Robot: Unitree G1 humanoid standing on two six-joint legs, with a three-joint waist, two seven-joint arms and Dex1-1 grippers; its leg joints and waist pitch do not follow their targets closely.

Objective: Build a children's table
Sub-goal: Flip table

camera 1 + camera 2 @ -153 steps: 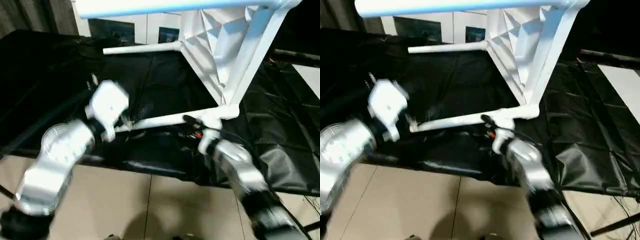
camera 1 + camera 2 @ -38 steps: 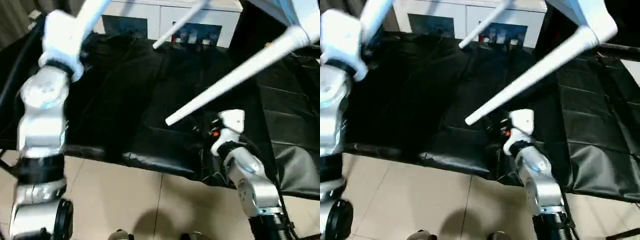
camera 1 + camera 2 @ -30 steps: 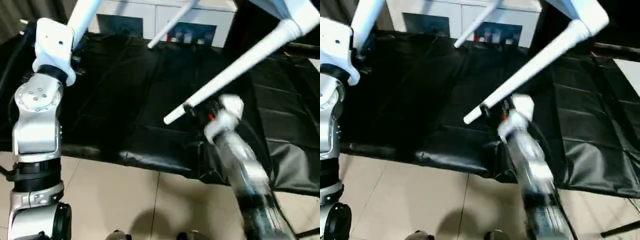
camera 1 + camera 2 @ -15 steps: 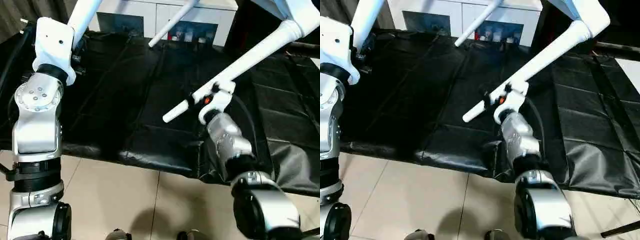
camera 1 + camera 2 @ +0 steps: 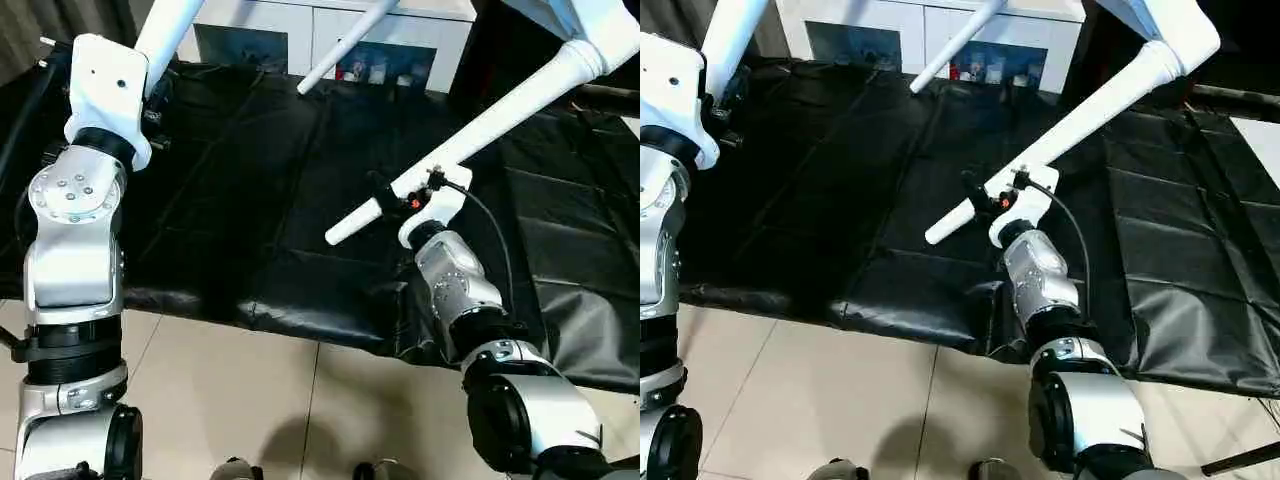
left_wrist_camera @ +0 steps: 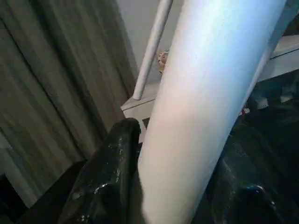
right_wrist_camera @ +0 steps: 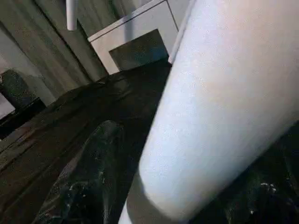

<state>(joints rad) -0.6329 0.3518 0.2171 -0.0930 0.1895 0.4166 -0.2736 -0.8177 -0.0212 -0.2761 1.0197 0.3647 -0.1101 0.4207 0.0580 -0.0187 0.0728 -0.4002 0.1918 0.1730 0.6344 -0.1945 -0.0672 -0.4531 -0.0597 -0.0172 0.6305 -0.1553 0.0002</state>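
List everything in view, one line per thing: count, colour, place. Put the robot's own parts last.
Table legs: four in view, white, raised slanting above the black sheet; one in each hand, two toward the cabinet.
Tabletop: one, white, far right, lifted, legs fitted.
Black sheet: one, covering the work surface.
Cabinet: one, white with glass-fronted compartments, behind the sheet.
Floor: beige tiles, nearest the camera.
Curtain: grey, at the left.
Left hand: black fingers gripping the left leg.
Right hand: black fingers around the near leg's lower end.
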